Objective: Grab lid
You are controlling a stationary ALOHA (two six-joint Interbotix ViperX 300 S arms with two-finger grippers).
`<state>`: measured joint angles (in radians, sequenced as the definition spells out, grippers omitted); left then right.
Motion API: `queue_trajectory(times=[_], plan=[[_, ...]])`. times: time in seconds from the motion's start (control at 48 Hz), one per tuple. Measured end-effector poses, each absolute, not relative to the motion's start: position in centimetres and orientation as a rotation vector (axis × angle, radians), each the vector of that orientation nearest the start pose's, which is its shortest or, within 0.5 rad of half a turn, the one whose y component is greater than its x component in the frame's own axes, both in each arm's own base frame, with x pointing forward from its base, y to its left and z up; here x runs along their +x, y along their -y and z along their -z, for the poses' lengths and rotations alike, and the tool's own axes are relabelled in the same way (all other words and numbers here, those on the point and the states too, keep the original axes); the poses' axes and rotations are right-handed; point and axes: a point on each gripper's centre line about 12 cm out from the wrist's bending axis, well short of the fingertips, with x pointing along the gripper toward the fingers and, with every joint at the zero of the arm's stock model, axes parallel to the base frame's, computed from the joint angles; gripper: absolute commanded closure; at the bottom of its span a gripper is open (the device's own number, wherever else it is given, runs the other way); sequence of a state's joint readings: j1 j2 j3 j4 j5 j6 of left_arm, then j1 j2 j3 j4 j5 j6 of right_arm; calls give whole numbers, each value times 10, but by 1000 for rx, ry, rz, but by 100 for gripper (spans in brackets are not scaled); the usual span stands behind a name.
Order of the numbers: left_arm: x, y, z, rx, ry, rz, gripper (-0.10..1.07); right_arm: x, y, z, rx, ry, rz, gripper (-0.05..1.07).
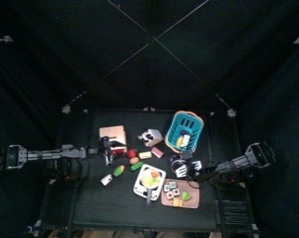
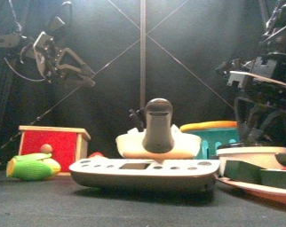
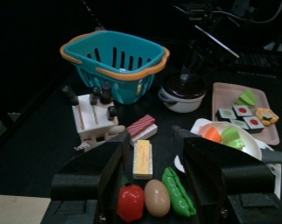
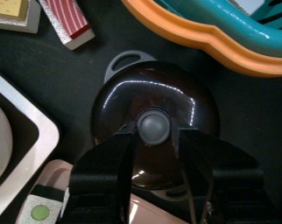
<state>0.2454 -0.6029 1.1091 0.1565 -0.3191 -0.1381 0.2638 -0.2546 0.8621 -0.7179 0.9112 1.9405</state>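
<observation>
The lid (image 4: 150,101) is black and round with a grey knob (image 4: 151,127), and it sits on a small pot with a side handle. My right gripper (image 4: 161,166) hangs open right above it, one jaw on each side of the knob, not touching it. In the top view the right gripper (image 1: 193,168) is at the table's right, over the pot. The left wrist view shows the pot and lid (image 3: 182,93) under the right arm. My left gripper (image 3: 165,171) is open and empty over toy food at the table's left (image 1: 109,150).
A teal basket with an orange rim (image 4: 225,35) (image 3: 114,54) (image 1: 186,127) stands just beside the pot. A white toy stove with a pan of toy food, a pink board with sushi pieces (image 3: 243,103), a yellow block (image 3: 143,159) and a red box (image 2: 53,142) lie around.
</observation>
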Motion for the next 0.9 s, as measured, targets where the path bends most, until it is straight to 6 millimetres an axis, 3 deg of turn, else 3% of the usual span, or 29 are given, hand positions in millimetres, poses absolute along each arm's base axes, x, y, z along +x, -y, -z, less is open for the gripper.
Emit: queue_trajectory(times=[0.312, 0.896], plan=[[251, -57, -240, -17, -190, -195, 16, 264, -6, -177, 703, -751, 991, 44], [251, -57, -240, -17, -189, -195, 16, 271, -7, -187, 709, -719, 959, 44]])
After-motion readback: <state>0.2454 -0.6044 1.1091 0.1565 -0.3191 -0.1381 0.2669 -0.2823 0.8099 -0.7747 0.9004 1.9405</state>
